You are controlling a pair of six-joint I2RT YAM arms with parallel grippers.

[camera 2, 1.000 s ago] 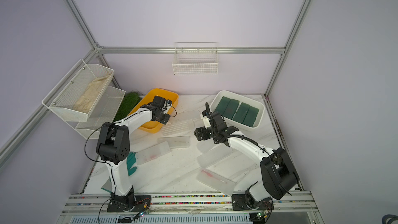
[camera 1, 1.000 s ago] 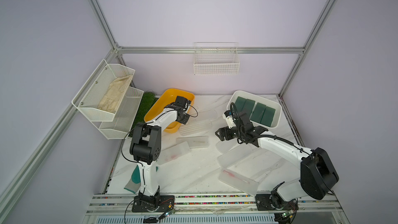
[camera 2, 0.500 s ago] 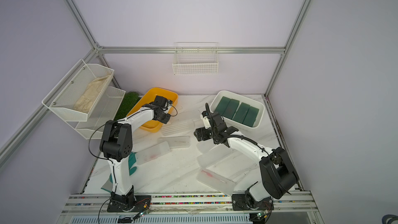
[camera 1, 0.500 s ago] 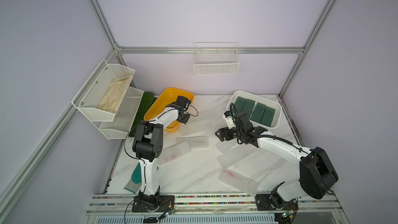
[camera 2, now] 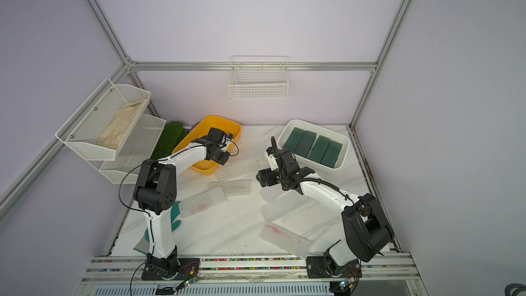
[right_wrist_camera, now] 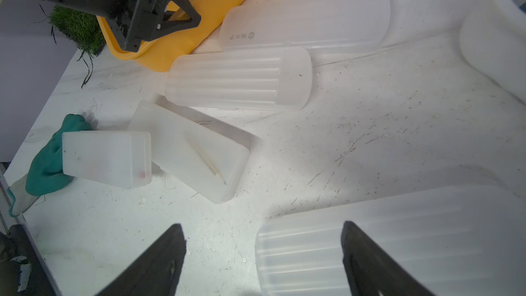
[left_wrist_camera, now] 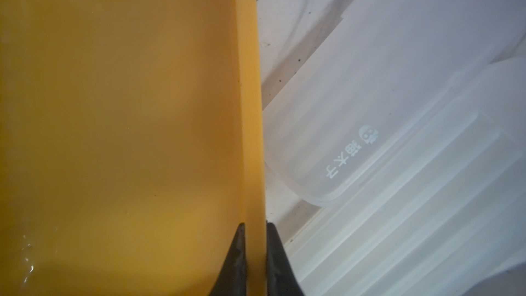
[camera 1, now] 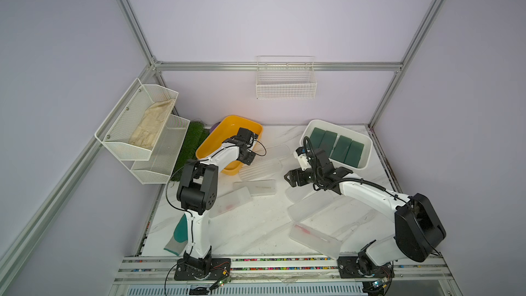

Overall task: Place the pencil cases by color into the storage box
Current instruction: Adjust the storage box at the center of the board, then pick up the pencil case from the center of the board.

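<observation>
My left gripper [left_wrist_camera: 254, 224] is shut on the side wall of the yellow storage box [left_wrist_camera: 247, 109], one finger inside and one outside; both top views show it there [camera 1: 248, 161] [camera 2: 225, 160]. Several dark green pencil cases [camera 1: 336, 145] lie side by side in the white storage box [camera 1: 367, 155]. Several frosted clear pencil cases [camera 1: 254, 187] are scattered on the table. My right gripper [right_wrist_camera: 263, 226] is open well above the table, with the end of a ribbed clear case [right_wrist_camera: 398, 237] under one finger; a top view shows it mid-table [camera 1: 293, 179].
A teal glove [right_wrist_camera: 48, 160] lies near the left arm's base, partly under a clear case [right_wrist_camera: 105, 158]. Green turf [camera 1: 193, 140] and white wire shelves [camera 1: 142, 138] stand at the back left. A wire basket [camera 1: 286, 84] hangs on the back wall.
The left arm's elbow has shifted slightly to the right while its gripper stays on the yellow box's wall. The right arm has not moved.
</observation>
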